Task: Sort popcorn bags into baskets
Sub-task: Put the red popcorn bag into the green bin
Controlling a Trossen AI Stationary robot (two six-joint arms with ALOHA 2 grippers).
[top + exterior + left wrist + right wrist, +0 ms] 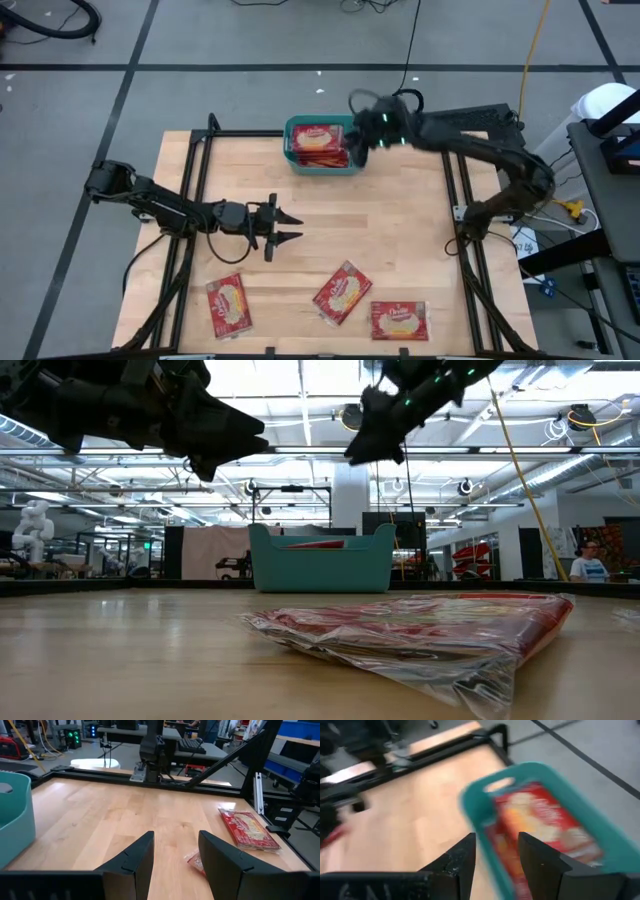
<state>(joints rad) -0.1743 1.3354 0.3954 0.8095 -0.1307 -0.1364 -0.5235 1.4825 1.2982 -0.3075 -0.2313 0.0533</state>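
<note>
**Right gripper over the basket, 3 bags on the table**

While my right gripper [352, 133] hovers, fingers spread, beside the teal basket [320, 165] holding popcorn bags [318, 143], my left gripper [292, 226] hangs open mid-table; 3 bags [343, 292] lie along the near edge.

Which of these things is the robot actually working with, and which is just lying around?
Job: three popcorn bags on the table, bags in the basket, teal basket, left tool, right tool.
Lying about: floor cables, a person far behind.

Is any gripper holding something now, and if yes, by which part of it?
Nothing is held. The left gripper and the right gripper both have open jaws with nothing between them.
</note>
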